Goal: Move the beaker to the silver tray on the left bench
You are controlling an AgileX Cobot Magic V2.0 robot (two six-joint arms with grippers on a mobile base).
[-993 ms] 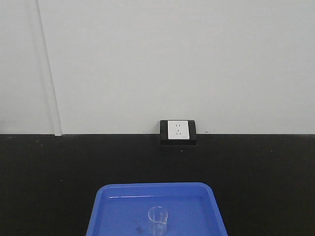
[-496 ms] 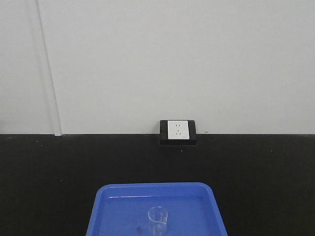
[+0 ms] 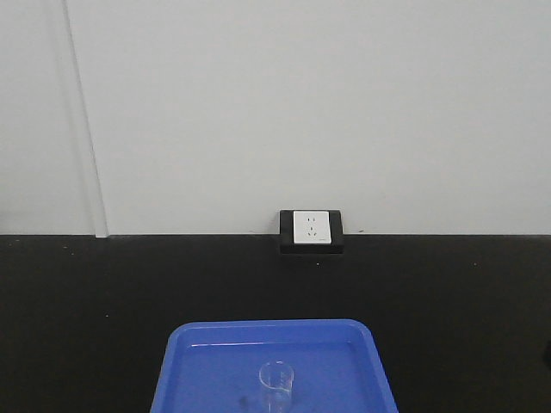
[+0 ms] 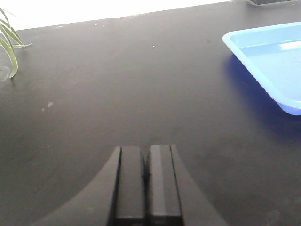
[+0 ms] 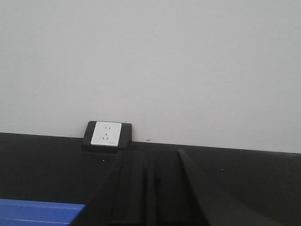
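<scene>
Beaker [image 3: 276, 385]: one, upright in the blue tray [image 3: 198, 331], near its front edge; nothing touches it.
Handling: probably light, rigid, slick and breakable; best pinched across the wall, just below the thin rim.
Left gripper [image 4: 146, 155]: fingers pressed together, empty, low over the black bench [image 4: 94, 94].
Right gripper [image 5: 150, 160]: fingers closed, empty.
Count: one blue tray, one wall socket [image 3: 312, 229]; silver tray not in view.
</scene>
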